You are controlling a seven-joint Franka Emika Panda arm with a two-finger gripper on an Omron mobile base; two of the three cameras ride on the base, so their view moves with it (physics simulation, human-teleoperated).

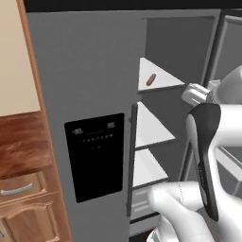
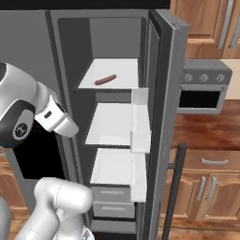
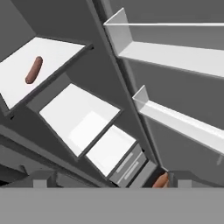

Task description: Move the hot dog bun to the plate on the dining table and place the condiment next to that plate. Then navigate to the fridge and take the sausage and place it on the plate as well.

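The grey fridge (image 1: 85, 71) stands with its right door swung open. The sausage (image 1: 151, 79), a small reddish-brown cylinder, lies alone on the top white shelf (image 2: 112, 75). It shows as sausage (image 2: 105, 80) in the right base view and sausage (image 3: 33, 70) at the upper left of the hand view. My gripper (image 3: 109, 179) is open, its finger tips wide apart with nothing between them. It hangs in front of the open compartment, below and short of the sausage. The hot dog bun, plate, dining table and condiment are out of view.
The open fridge door (image 2: 161, 117) with white door bins (image 2: 140, 122) stands on the right. Below the shelves sit drawers (image 2: 112, 201). An oven (image 2: 201, 89) and wooden cabinets (image 2: 206, 187) lie beyond the door. A wood countertop (image 1: 19, 137) is left of the fridge.
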